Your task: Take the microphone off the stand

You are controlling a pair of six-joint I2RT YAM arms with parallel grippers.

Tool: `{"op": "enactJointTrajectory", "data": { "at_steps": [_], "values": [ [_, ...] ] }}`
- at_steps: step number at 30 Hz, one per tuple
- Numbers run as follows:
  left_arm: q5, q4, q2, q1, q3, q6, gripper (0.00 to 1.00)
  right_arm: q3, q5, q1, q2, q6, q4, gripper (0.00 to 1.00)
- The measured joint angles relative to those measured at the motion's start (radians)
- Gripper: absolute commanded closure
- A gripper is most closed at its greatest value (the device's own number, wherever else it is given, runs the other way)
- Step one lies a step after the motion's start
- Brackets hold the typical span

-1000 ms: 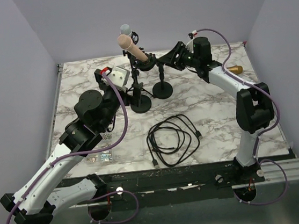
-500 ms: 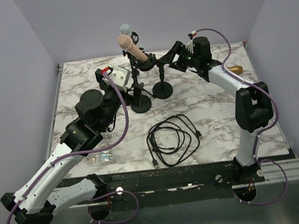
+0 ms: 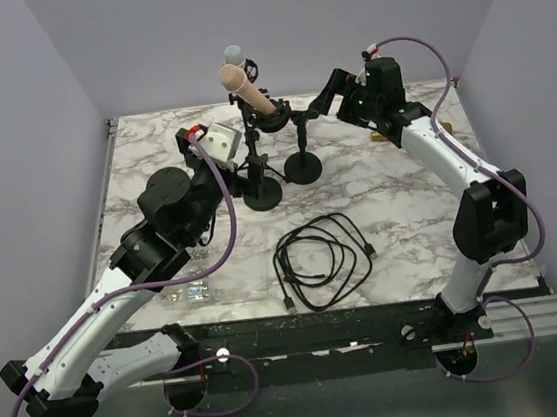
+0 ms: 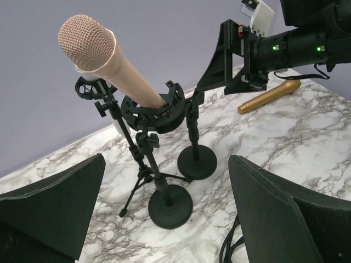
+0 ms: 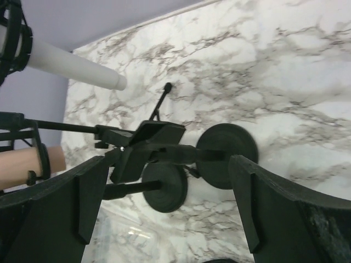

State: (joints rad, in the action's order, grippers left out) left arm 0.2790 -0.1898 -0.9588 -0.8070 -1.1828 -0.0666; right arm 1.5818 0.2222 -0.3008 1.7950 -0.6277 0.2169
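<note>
A pink microphone (image 3: 245, 87) (image 4: 109, 60) sits tilted in the black shock mount (image 4: 156, 107) of a stand with a round base (image 3: 264, 192). Beside it stands a second round-based stand (image 3: 303, 168) whose clip (image 5: 153, 139) holds nothing. A white-bodied microphone (image 5: 77, 68) with a grey head (image 3: 233, 53) rests on a tripod stand behind. My left gripper (image 3: 233, 158) (image 4: 167, 219) is open, high in front of the stands and touching nothing. My right gripper (image 3: 324, 98) (image 5: 170, 203) is open just right of the bare clip, which shows between its jaws without contact.
A gold microphone (image 4: 269, 97) lies on the marble table (image 3: 400, 215) at the back right, under my right arm. A coiled black cable (image 3: 323, 259) lies at the front centre. A clear plastic box of small parts sits at the front left.
My right gripper has opened wide and drawn back slightly up and right from the bare clip. Its arm has swung right, over the gold microphone. The left arm has stayed still.
</note>
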Motion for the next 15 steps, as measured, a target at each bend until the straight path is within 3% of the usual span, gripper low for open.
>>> {"op": "enactJointTrajectory", "data": {
  "at_steps": [7,15],
  "values": [
    [0.025,0.010,0.037,0.000,0.002,0.011,0.02,-0.124,-0.264,-0.110,-0.129,0.145,0.003,0.00],
    [0.199,0.168,0.178,0.000,0.143,0.024,0.01,-0.225,-0.462,-0.334,-0.286,0.405,-0.130,0.00]
  ]
}}
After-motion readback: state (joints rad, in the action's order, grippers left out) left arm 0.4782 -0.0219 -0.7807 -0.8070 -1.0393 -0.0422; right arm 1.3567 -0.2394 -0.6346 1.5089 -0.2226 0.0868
